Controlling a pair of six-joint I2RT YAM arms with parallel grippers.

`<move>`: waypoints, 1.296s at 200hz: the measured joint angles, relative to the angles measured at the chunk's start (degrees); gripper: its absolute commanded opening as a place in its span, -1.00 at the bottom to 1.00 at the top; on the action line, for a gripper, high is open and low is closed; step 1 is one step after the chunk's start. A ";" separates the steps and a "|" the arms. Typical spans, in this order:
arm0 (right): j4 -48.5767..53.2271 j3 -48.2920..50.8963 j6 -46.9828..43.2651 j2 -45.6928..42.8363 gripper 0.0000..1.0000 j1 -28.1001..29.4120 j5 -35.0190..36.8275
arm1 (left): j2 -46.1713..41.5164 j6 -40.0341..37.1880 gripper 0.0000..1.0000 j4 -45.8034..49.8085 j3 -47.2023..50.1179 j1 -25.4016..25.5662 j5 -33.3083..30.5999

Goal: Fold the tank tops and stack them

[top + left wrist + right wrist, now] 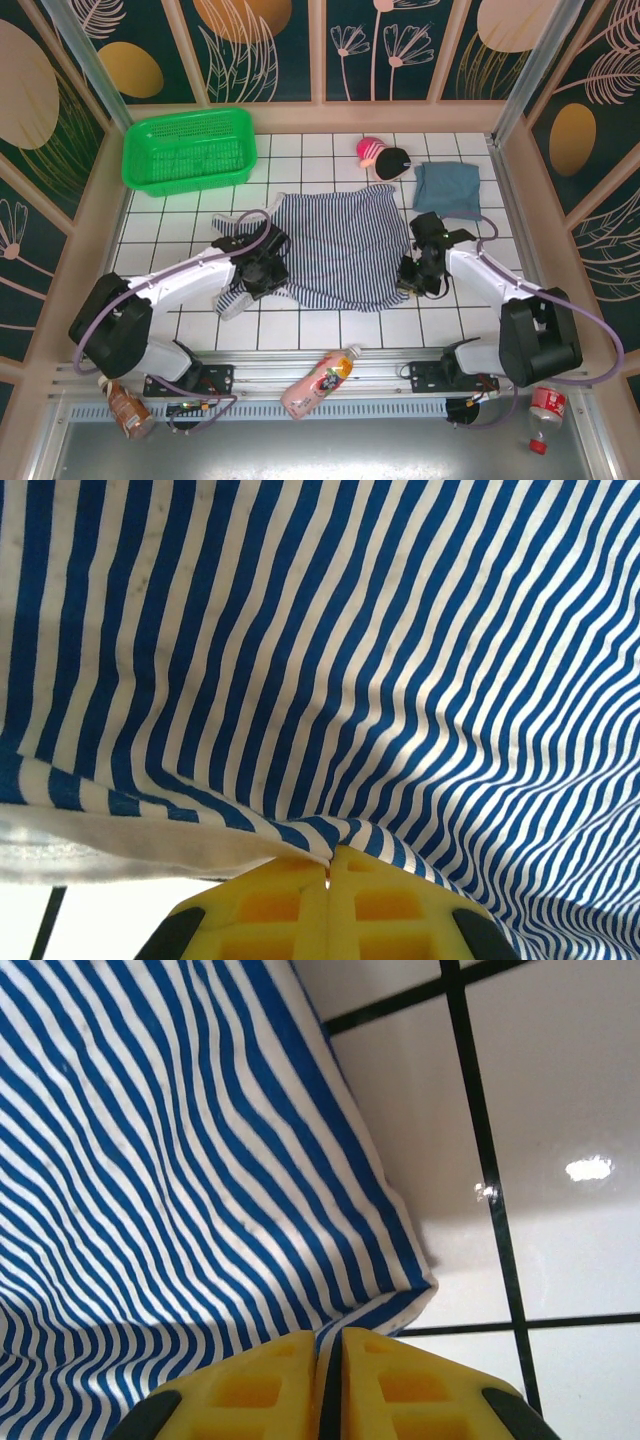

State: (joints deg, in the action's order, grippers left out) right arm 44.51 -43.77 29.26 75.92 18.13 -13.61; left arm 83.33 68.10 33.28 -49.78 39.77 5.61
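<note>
The striped tank top (340, 248) lies spread on the white tiled table between both arms. My left gripper (262, 268) is shut on its left edge; in the left wrist view the yellow fingers (290, 905) pinch a fold of striped tank top (330, 660) lifted off the tiles. My right gripper (415, 275) is part open at its right edge, the striped tank top (170, 1190) close to the yellow fingers (395, 1385) near a corner. The blue-grey tank top (447, 188) lies folded at the back right.
A green basket (188, 148) stands at the back left. A pink-and-black toy (383, 157) lies beside the folded top. On the front rail are a pink bottle (320, 380), a brown bottle (127, 410) and a red-capped bottle (545, 410).
</note>
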 measured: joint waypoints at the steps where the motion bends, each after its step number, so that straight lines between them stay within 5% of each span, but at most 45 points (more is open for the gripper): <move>1: -0.09 -0.02 -0.04 0.09 -0.67 -0.07 0.00 | 0.13 -0.20 -0.87 0.00 -0.11 -0.11 0.00; 77: -4.72 -0.13 -1.44 4.66 -0.65 -2.80 -1.05 | 6.60 -8.37 -0.85 0.85 -5.51 -4.42 1.49; 133: -4.02 2.62 -0.13 -1.77 -0.25 -2.29 -3.37 | 7.52 -10.05 -0.83 1.53 -6.86 -4.42 2.23; 214: 1.88 8.31 2.84 -4.37 -0.13 2.93 -5.27 | 4.85 -10.47 -0.83 1.46 -1.05 -4.42 5.09; 243: 1.01 8.92 3.08 0.24 -0.18 5.18 -6.14 | 2.93 -10.78 -0.69 1.86 1.36 -4.42 6.05; 259: 0.96 8.94 3.10 2.08 -0.30 5.73 -5.77 | 2.23 -11.37 -0.44 1.79 1.73 -4.42 6.36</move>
State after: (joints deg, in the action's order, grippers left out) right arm 45.47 -34.83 32.36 78.00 23.86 -19.38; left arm 85.56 56.73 35.07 -48.05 35.35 11.97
